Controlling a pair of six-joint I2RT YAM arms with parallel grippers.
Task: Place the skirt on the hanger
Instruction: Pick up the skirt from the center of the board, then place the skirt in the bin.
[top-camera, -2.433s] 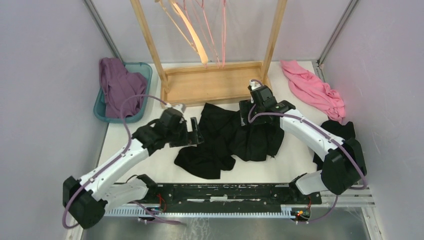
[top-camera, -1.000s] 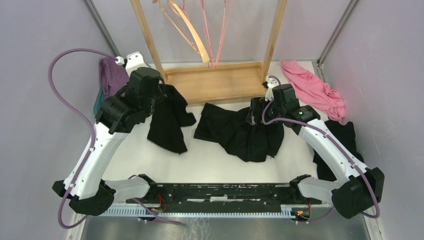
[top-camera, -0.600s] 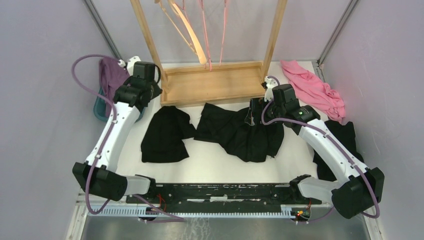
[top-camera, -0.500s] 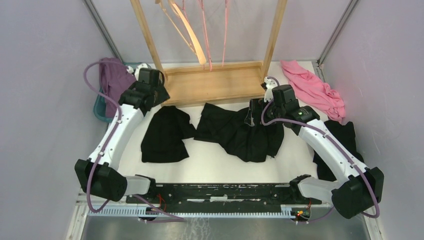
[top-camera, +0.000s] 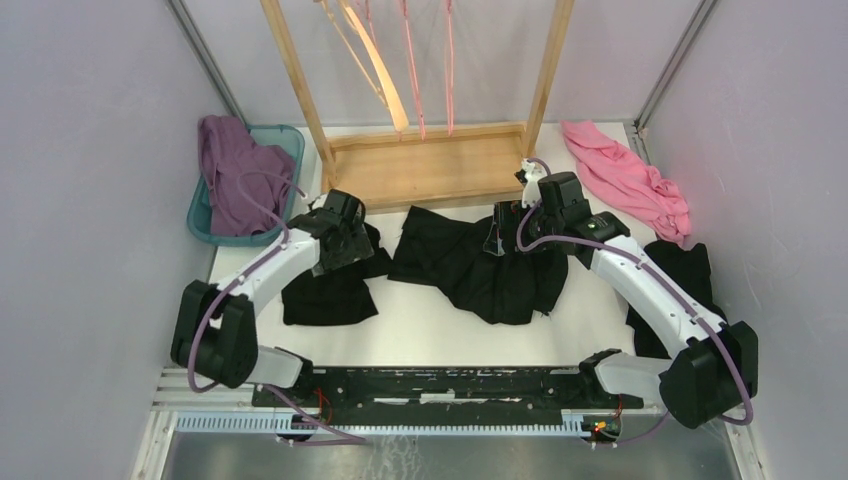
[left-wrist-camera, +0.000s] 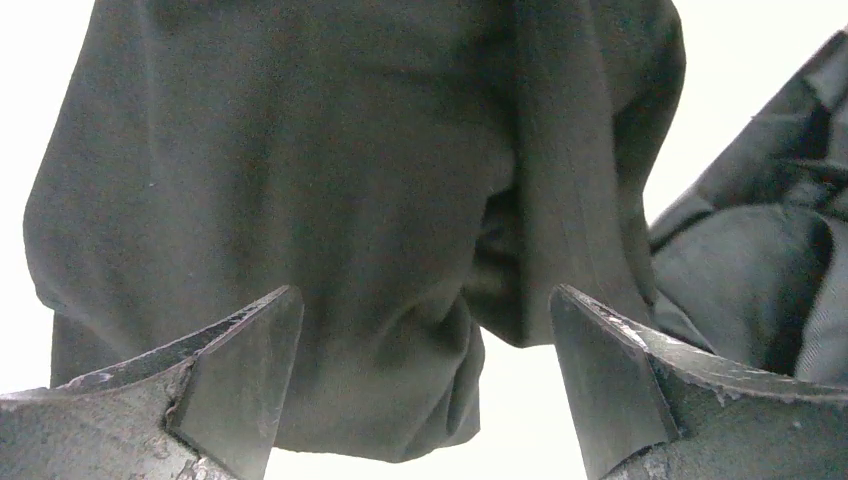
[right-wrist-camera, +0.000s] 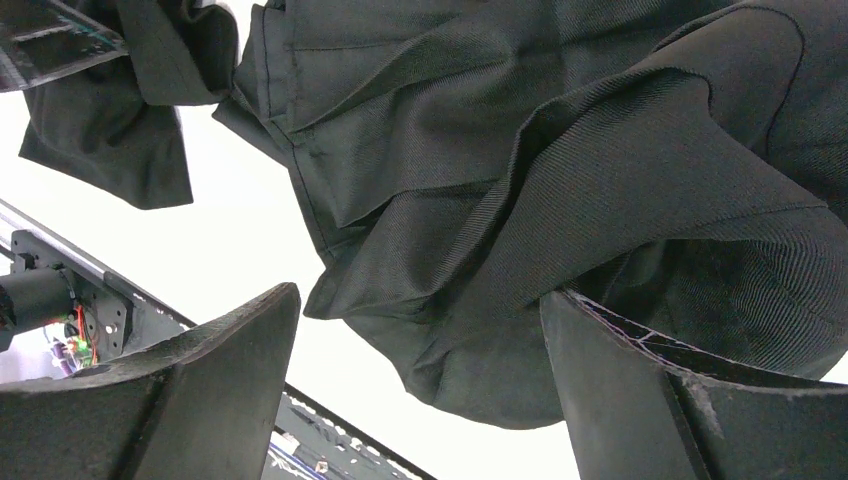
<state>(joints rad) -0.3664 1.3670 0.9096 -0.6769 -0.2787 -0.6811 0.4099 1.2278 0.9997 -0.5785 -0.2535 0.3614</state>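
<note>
Basket: far left, holds a purple garment; clear of the work.
Left jaws: wide, empty, low over a plain black garment lying apart from the skirt, so the skirt is free to lift.
Hanger: bare, hung on the wooden rack at the back.
Skirt: crumpled mid-tabletop, before the rack; not yet hung.
Right jaws: wide, empty, held above the skirt; not yet ready to pinch.
Pink garment: far right, apart.
</note>
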